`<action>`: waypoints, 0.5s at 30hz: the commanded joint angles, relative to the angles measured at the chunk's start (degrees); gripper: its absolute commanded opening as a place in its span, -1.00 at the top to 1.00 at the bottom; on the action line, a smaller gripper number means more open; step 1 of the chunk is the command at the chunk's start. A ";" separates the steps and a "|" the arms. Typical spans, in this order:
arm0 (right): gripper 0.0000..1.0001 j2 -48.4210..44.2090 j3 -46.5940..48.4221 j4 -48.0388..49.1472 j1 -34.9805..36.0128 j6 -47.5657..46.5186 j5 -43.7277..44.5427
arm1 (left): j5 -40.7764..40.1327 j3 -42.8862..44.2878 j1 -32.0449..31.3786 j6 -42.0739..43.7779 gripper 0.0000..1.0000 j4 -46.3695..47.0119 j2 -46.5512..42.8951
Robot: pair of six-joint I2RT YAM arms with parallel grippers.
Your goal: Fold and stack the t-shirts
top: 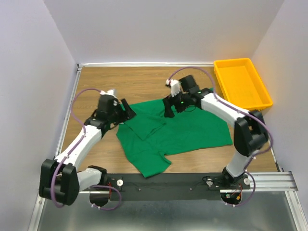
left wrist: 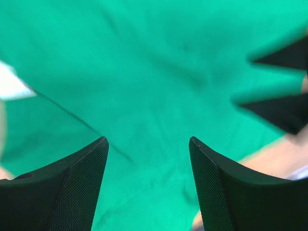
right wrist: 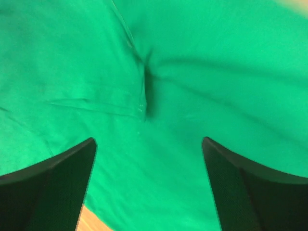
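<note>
Green cloth under both arms | left jaws spread, nothing btwn; right jaws spread wide, empty, low over shirt's far edge | t-shirt (top: 192,132) mid-bench (top: 110,82), rumpled, flap laid over its left part, sleeve pointing toward arm bases | step: early fold, prob. unfinished | next: regrip edges, smooth, fold again | tray (top: 240,82) far right.

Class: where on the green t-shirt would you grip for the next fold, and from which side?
Probably the green t-shirt by its far-left corner, coming from the left side: that corner juts out beyond the bunched middle, edges free on the table.
</note>
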 commanded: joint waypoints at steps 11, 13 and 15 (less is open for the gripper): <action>-1.00 -15.63 -5.89 -1.08 -14.98 -15.56 -24.25 | 8.74 11.01 23.06 9.65 -0.30 11.55 25.51; -1.00 -16.33 -6.43 -1.08 -15.51 -15.47 -23.63 | 8.30 14.35 23.23 10.98 -0.25 9.18 29.10; -1.00 -16.60 -7.04 -0.99 -16.30 -15.12 -23.37 | 7.51 16.28 23.41 12.65 -0.22 7.08 31.66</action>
